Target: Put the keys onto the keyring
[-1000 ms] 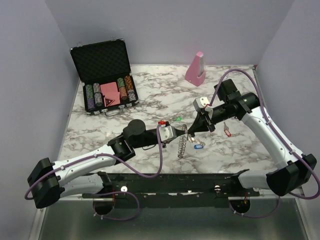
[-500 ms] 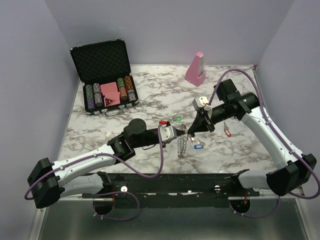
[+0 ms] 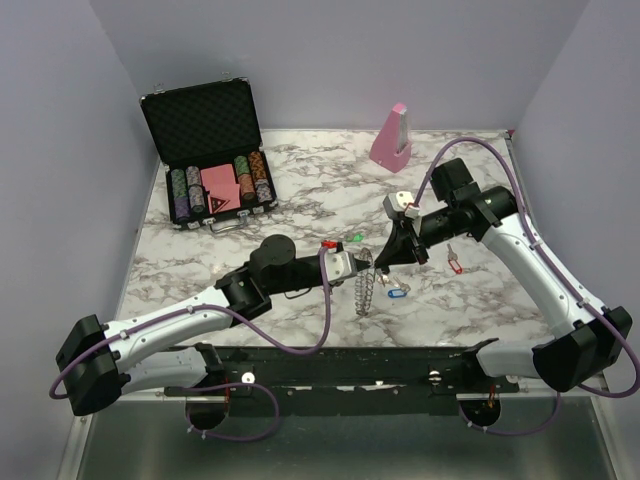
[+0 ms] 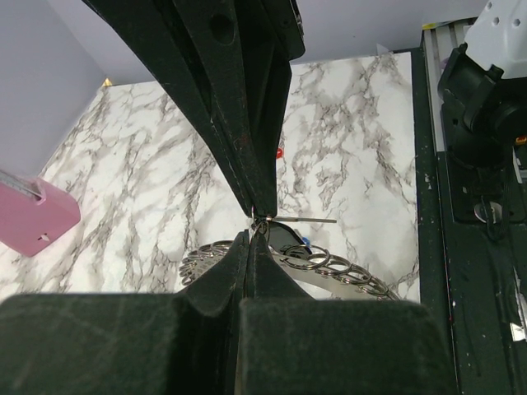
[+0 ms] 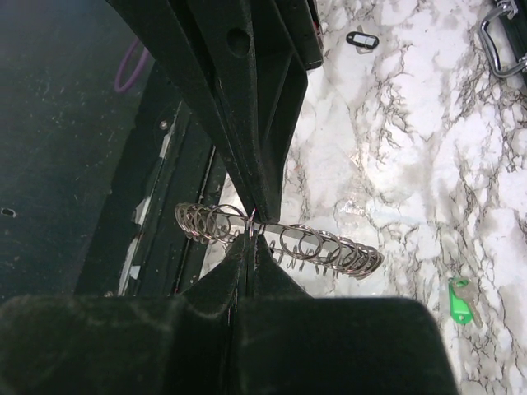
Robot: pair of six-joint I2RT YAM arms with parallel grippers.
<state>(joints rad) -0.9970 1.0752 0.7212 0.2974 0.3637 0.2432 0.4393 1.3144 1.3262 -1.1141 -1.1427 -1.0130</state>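
Left gripper (image 4: pixel 254 224): clenched, tips pinching small loop on keyring (image 3: pixel 365 290) rim. Right gripper (image 5: pixel 252 226): clenched too, tips on loop along the coil's top edge. Keyring is held in the air, tilted, above table (image 3: pixel 300 200) centre, between both grippers. Keys (image 3: pixel 396 293) loose on marble: blue just beside keyring, red (image 3: pixel 456 266) further right, green (image 3: pixel 352 239) behind. None seen threaded.

The marble table (image 3: pixel 310 195) bears an open black chip case (image 3: pixel 205 150), a pink wedge block (image 3: pixel 391 137) and scattered coloured-tag keys (image 3: pixel 396 293).
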